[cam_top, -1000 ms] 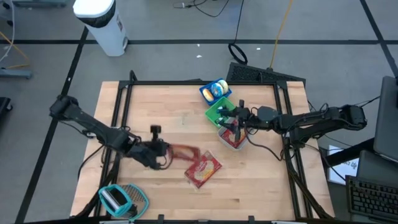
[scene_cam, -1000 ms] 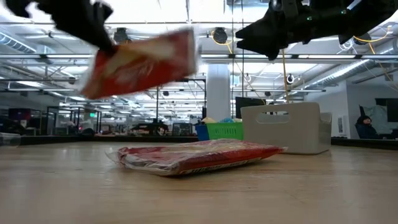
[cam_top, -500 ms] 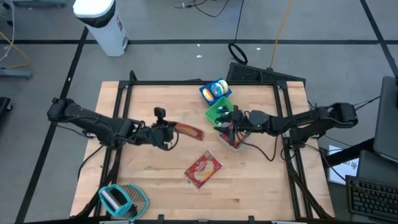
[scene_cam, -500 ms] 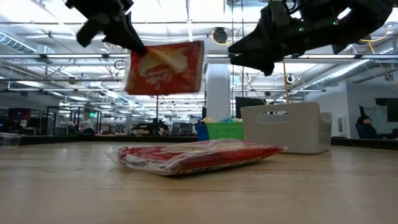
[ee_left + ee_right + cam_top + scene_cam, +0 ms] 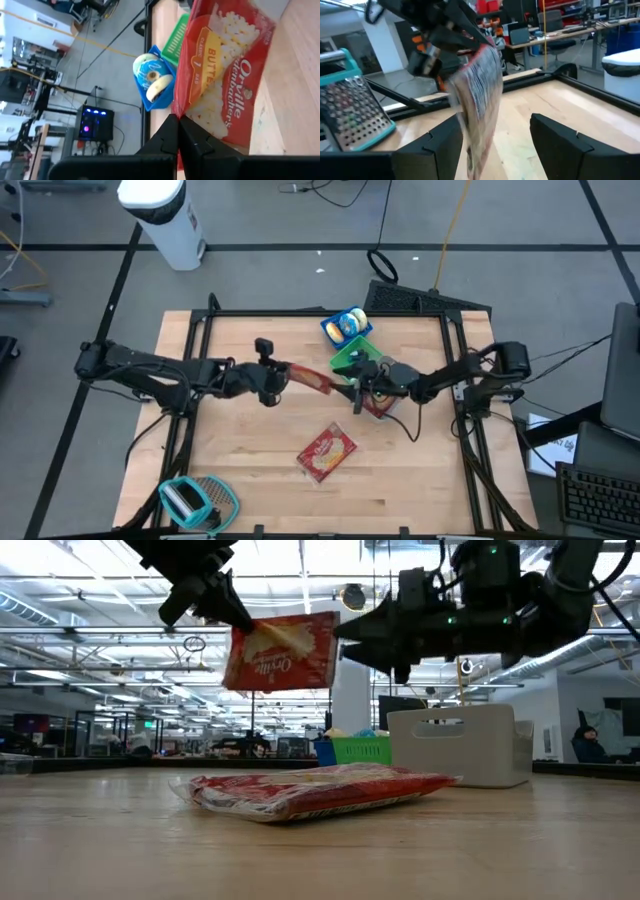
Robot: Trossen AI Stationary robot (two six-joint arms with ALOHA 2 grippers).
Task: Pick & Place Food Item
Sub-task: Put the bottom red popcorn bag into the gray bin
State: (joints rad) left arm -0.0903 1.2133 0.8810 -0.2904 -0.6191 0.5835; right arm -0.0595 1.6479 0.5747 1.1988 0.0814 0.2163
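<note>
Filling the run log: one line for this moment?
left gripper: shut on popcorn bag, held in air | right gripper: open, facing bag | second bag: flat on table | phase: handover

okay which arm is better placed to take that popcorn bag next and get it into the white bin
Right, likely. The right gripper faces the popcorn bag with jaws open, beside the white bin. The left gripper is shut on the bag's far end, holding it above the table.

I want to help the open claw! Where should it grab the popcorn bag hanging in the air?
Grab the popcorn bag by its free end, opposite the left claw. It hangs thin and edge-on to the right claw, so the open fingers can probably slide around it.
</note>
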